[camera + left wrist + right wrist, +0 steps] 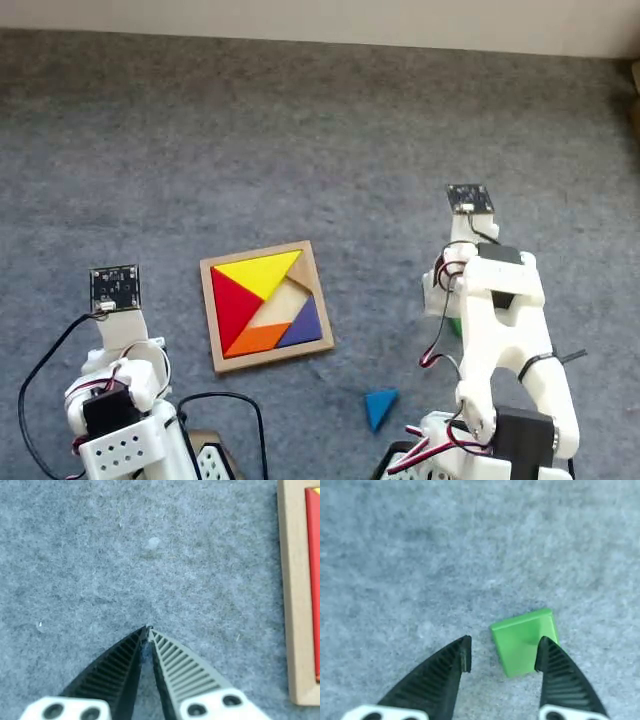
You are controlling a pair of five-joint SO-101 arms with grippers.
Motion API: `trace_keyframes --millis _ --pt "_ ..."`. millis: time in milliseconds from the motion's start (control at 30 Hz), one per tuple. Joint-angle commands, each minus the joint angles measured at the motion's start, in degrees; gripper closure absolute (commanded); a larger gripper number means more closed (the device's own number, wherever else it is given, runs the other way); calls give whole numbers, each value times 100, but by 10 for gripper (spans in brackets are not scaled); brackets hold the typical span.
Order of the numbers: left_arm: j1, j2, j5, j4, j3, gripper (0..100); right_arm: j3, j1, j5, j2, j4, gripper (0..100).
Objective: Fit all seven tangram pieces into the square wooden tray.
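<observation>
The square wooden tray (pixel 212 320) lies mid-table and holds a yellow triangle (pixel 258 272), a red triangle (pixel 232 304), an orange piece (pixel 257 340) and a purple piece (pixel 305 324), with bare wood in the middle. A blue triangle (pixel 380 408) lies loose on the carpet toward the front. A green square (pixel 524 641) sits on the carpet under my right gripper (pixel 502 655), which is open, one finger overlapping the square's edge. My left gripper (pixel 148 632) is shut with nothing in it, just beside the tray's edge (pixel 292 595).
Grey carpet covers the whole table. The right arm (pixel 500 330) stands right of the tray and hides most of the green square (pixel 456 325) from above. The left arm (pixel 118 340) is at the front left. Cables trail near both bases.
</observation>
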Motion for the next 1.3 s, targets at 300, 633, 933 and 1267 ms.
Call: trace_keyframes --millis 300,633,933,1267 --pt "-57 -233 -35 18 119 994 -892 391 132 998 -48 788" --pt "-57 -233 -35 18 119 994 -866 259 132 1516 -48 788" --pt "-57 -233 -35 18 119 994 -866 268 615 1525 673 707" --pt "-57 -233 -35 18 119 994 -910 268 615 1490 673 868"
